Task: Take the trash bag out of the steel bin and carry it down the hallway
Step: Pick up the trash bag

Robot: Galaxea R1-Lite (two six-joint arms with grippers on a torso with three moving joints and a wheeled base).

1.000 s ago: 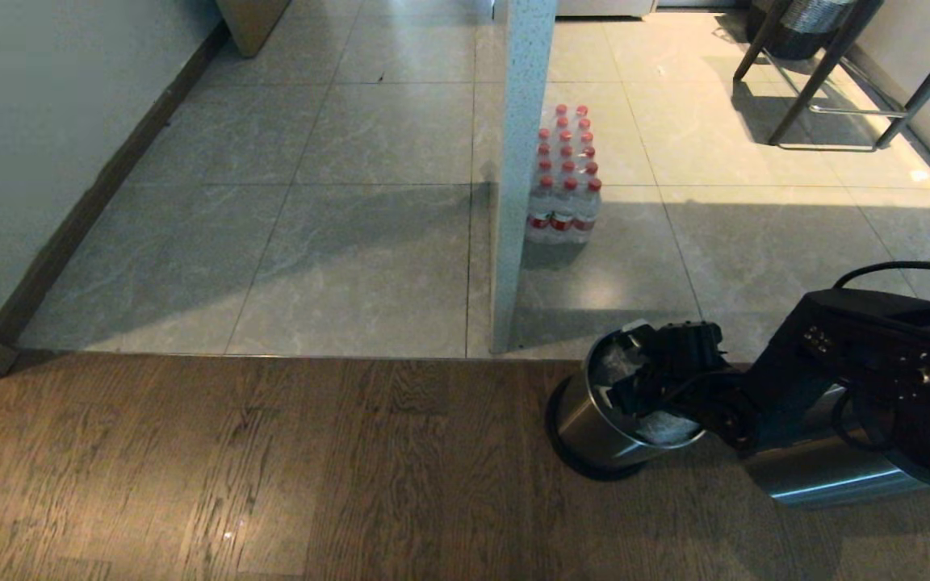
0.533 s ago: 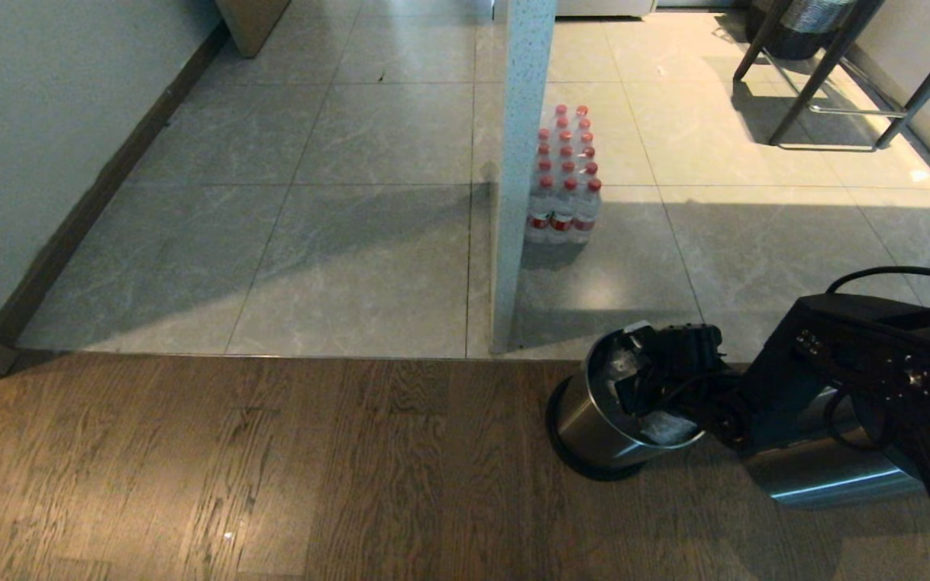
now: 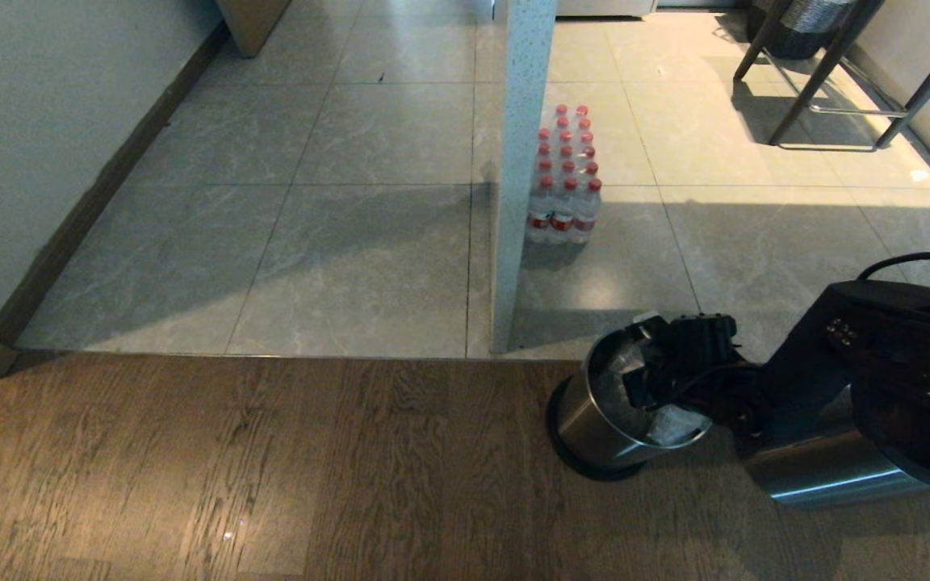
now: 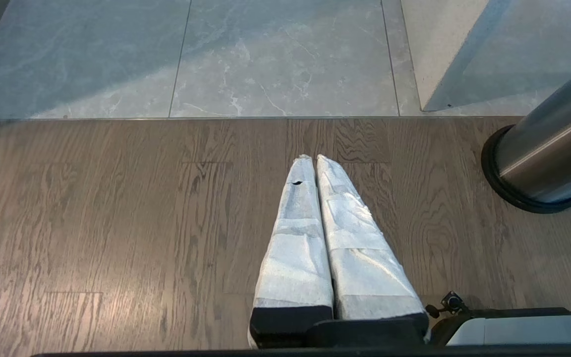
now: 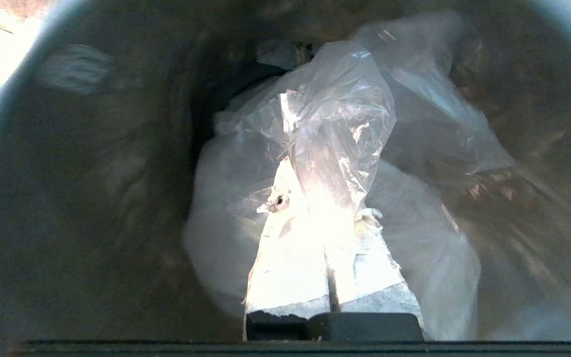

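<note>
Right wrist view: right hand [image 5: 322, 198] pinched on trash bag [image 5: 335, 119].

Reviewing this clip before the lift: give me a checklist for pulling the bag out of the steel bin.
1. Right hand shut on the trash bag: ok.
2. Bag free of the steel bin: not ok, it lies inside.
3. Bin upright on the wood floor: ok.
4. Grip firm enough for lifting: cannot tell.
5. Left hand shut, empty, clear of the bin: ok.
6. Tiled hallway ahead open: ok.
</note>
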